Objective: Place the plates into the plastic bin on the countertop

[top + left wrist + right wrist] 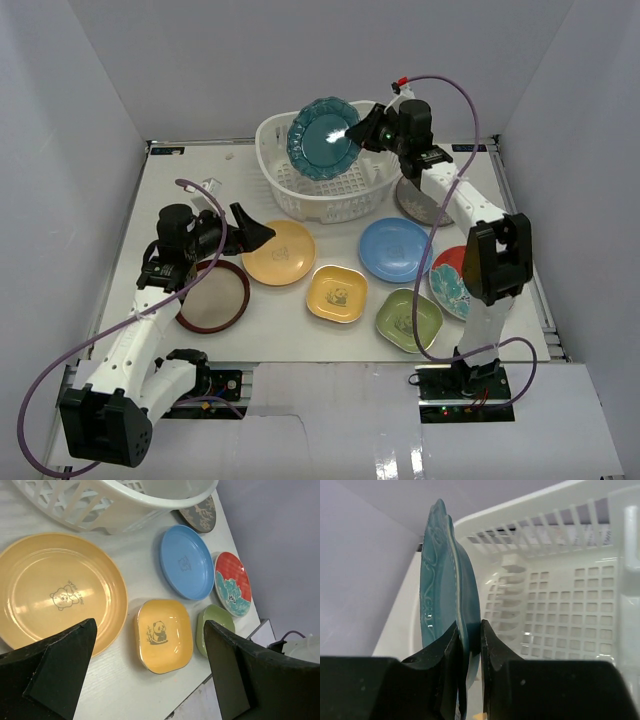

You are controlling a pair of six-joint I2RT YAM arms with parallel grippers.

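My right gripper (468, 640) is clamped on the rim of the round teal plate with a scalloped edge (442, 595), one finger on each face. The plate stands on edge, hanging over the back half of the white slotted plastic bin (560, 610); it's not touching the perforated bottom as far as I can tell. My left gripper (254, 226) has its jaws wide apart and holds nothing, hovering at the edge of the round orange-yellow plate with a bear mark (279, 252).

Six more lie flat on the white countertop (300, 345): brown-rimmed round plate (213, 296), rounded-square yellow panda plate (337, 293), rounded-square green plate (409, 320), round blue plate (396, 249), red-and-teal floral plate (452, 282), and dark grey patterned plate (415, 205), which is half hidden behind my right arm.

Handling, my read: the teal plate looks stiff and glossy, so it's slippery in a two-finger pinch and likely to swing about the pinch point. It seems light enough for a rim pinch to carry. I can't tell ceramic from melamine, so I treat it as chippable and would lower it in, not drop it. On the flat ones only the raised rim gives purchase: one finger under the lip, one inside. The orange-yellow plate's edge is the closest bite for the left
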